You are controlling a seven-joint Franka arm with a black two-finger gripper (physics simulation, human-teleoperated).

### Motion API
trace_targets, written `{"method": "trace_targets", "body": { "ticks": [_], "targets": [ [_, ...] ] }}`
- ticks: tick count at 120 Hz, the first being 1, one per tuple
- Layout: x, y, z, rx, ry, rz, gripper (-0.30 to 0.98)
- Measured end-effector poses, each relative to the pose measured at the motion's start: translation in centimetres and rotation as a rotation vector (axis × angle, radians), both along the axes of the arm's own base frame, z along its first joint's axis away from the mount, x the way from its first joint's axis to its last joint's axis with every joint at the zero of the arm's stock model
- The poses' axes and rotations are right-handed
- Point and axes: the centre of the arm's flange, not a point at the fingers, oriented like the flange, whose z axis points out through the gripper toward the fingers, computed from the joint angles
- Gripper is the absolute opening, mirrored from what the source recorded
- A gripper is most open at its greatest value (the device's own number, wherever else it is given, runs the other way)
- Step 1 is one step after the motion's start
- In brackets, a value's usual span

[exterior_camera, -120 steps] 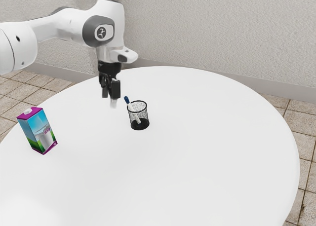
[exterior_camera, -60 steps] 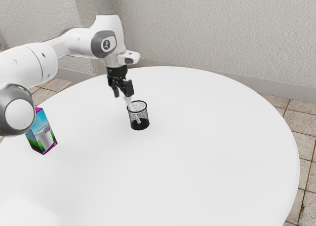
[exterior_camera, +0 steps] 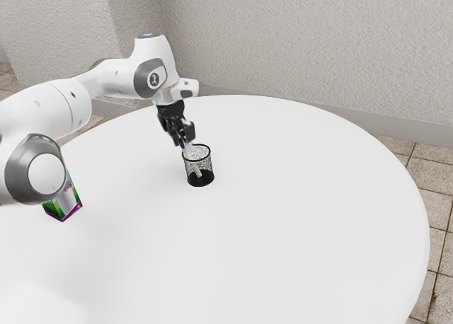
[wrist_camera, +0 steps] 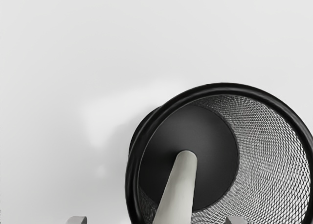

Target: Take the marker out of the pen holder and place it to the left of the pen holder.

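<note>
Marker (wrist_camera: pixel 178 194) in holder (exterior_camera: pixel 201 182), gripper (exterior_camera: pixel 184 139) released

Marker stands tilted inside the holder, lower end at the dark base (wrist_camera: pixel 215 170), upper part leaning out past the rim (wrist_camera: pixel 220 88). Gripper is over that leaning side; its fingers (wrist_camera: pixel 77 220) stand wide apart, one on each side of the marker, no grip made. Step in hand judged to be the approach for a grasp; nothing taken out.

Risks: (1) going lower could bring a finger down on the rim, since the marker leans close to it; holder might tip or slide. (2) Closing off the marker's line could roll it round the rim or pinch only its end, and it would slip on the lift. (3) Pulling straight up against the tilt might snag it on the mesh (wrist_camera: pixel 274 145) and drag the holder along.

Surroundings: carton (exterior_camera: pixel 64 205) upright on the table (exterior_camera: pixel 283 232), well apart from the holder, toward the exterior view's left, partly hidden by the arm (exterior_camera: pixel 46 112). Main obstacle looks to be the rim itself
</note>
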Motion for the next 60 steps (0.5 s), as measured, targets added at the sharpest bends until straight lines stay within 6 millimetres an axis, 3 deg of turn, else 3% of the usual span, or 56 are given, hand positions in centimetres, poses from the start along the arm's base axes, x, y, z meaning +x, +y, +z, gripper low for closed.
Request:
{"method": "trace_targets", "body": {
  "ticks": [29,60],
  "targets": [
    [0.2,-0.1,0.4,0.001,-0.017,0.012,0.07],
    [-0.1,-0.7,1.7,0.016,-0.009,0.010,-0.04]
  ]
}}
